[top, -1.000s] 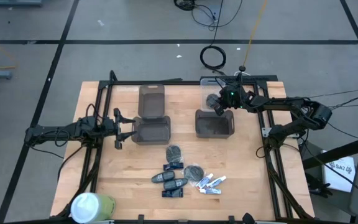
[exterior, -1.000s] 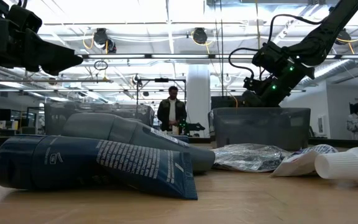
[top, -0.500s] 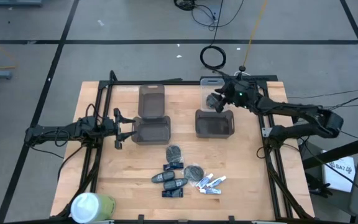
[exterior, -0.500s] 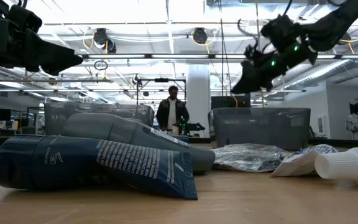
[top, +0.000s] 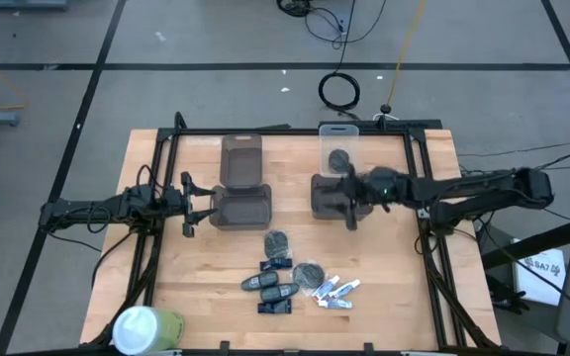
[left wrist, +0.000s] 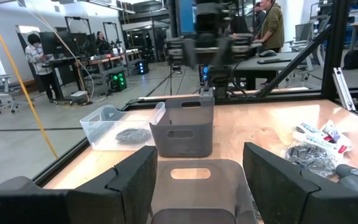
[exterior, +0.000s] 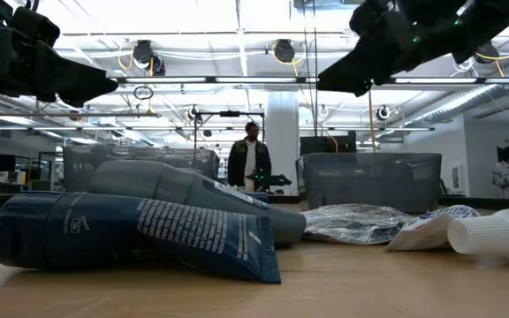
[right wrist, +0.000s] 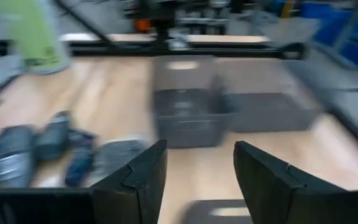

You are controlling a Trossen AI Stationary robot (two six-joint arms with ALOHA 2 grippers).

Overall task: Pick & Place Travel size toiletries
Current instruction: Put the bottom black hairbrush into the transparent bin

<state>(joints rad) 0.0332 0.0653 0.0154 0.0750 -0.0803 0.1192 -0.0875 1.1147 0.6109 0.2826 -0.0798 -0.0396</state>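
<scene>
1. At the table's 7 o'clock corner we see the big white-and-green cylinder (top: 144, 327) standing upright.
2. At 9 o'clock the left gripper (top: 188, 207) waits, its fingers spread apart and empty, just beside the near-left grey bin (top: 240, 207); in the left wrist view its fingers (left wrist: 129, 178) stand either side of that bin's rim.
3. A second grey bin (top: 241, 158) sits directly behind it, towards 12 o'clock.
4. Towards 6 o'clock from the table's middle lie the travel size toiletries: a dark grey roundish lump (top: 277, 240), dark oblong pieces with blue accents (top: 270, 288), a second grey lump (top: 309, 272) and little white tubes (top: 336, 290) at their right end. None is touched by either arm.
5. Right of centre stands another grey bin (top: 330, 199), and behind it, towards 1 o'clock, a clear bin (top: 339, 155) holds one more dark grey lump (top: 339, 158).
6. The right gripper (top: 352, 200) hovers over the right half of that grey bin, at about 2 o'clock; its fingers (right wrist: 263, 168) are parted and carry nothing.
7. In the low view, we see a person (exterior: 249, 159) standing in the room beyond the table.
</scene>
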